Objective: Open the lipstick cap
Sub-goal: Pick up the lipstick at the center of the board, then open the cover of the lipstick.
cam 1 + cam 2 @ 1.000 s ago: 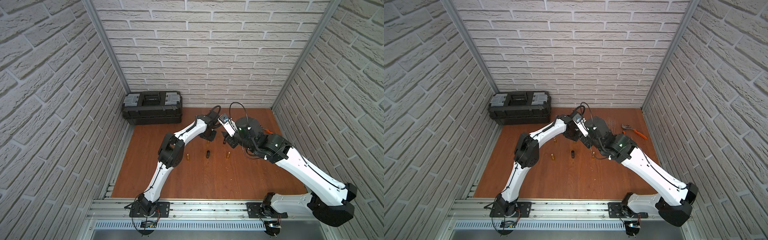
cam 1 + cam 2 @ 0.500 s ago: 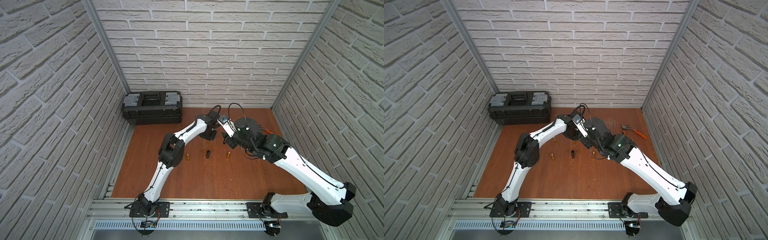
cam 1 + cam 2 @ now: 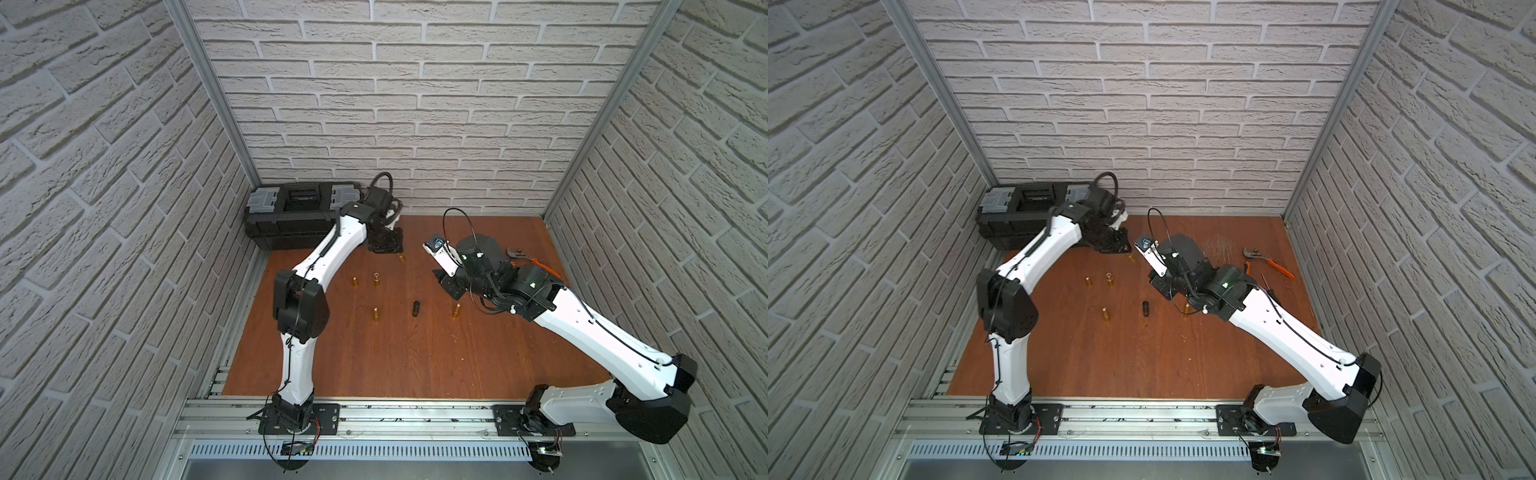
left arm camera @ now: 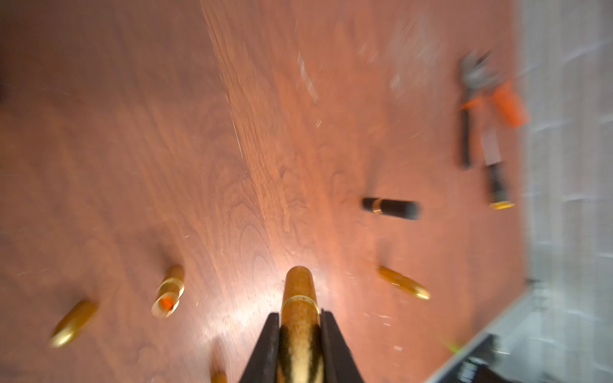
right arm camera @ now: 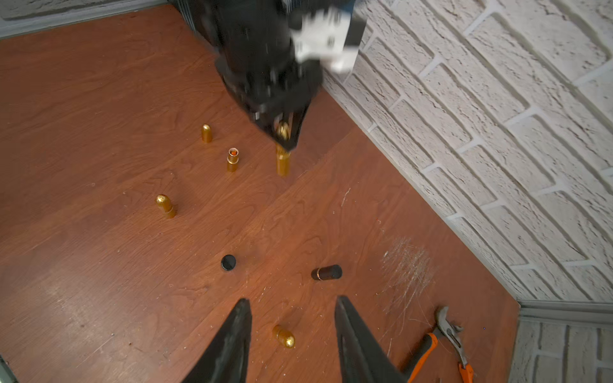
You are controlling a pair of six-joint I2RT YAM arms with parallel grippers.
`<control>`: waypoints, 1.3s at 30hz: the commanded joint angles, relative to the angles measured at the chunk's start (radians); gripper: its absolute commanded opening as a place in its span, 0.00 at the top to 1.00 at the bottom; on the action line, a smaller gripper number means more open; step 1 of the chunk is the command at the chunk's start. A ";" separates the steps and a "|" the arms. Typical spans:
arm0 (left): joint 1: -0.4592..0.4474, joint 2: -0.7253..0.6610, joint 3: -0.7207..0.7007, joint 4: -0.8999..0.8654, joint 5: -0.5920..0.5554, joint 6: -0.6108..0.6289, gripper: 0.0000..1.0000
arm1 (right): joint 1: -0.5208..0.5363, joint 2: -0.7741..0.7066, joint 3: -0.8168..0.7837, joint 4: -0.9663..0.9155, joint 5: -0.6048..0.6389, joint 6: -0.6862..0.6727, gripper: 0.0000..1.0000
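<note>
- The left gripper (image 4: 300, 315) was clenched on the gold lipstick (image 4: 297, 287), its black jaws pressed against both sides of the barrel.
- The tube was towards the back of the wooden table (image 3: 415, 365), close to the black toolbox (image 3: 299, 216). It pointed downward, and its lower end was well clear of the boards.
- The right gripper (image 5: 292, 303) stood well apart from it, jaws spread, with nothing between them.
- Handling, as judged: the lipstick was a small, light, rigid tube with a polished metallic finish. It would probably be slick enough to slide in the pads under a straight pull, and firm enough to bear a tight squeeze.
- Where to hold, as judged: a thin raised band (image 4: 300, 300) circled the tube just beyond the fingertips. The half projecting past it was free and suited a second grip across its width, pulled along the axis.
- Which half was the cap could not be determined.
- Surroundings:
  - Other gold tubes (image 5: 166, 205), bullet-shaped, stood or lay about the table.
  - An opened tube (image 5: 233, 159) showed orange inside.
  - A matt black tube (image 5: 326, 272) stood upright.
  - Orange-handled pliers (image 5: 446, 335) lay near the brick-patterned wall.
</note>
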 commanded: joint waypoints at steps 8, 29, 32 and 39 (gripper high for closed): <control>0.115 -0.334 -0.273 0.105 0.445 -0.163 0.97 | 0.002 0.139 0.209 0.039 -0.204 -0.065 0.56; 0.178 -0.533 -0.417 0.138 0.515 -0.235 0.97 | 0.002 0.357 0.443 -0.060 -0.381 -0.124 0.58; 0.178 -0.540 -0.442 0.153 0.534 -0.249 0.97 | 0.002 0.370 0.453 -0.056 -0.385 -0.132 0.58; 0.180 -0.549 -0.435 0.150 0.542 -0.248 0.99 | 0.002 0.415 0.491 -0.076 -0.386 -0.135 0.63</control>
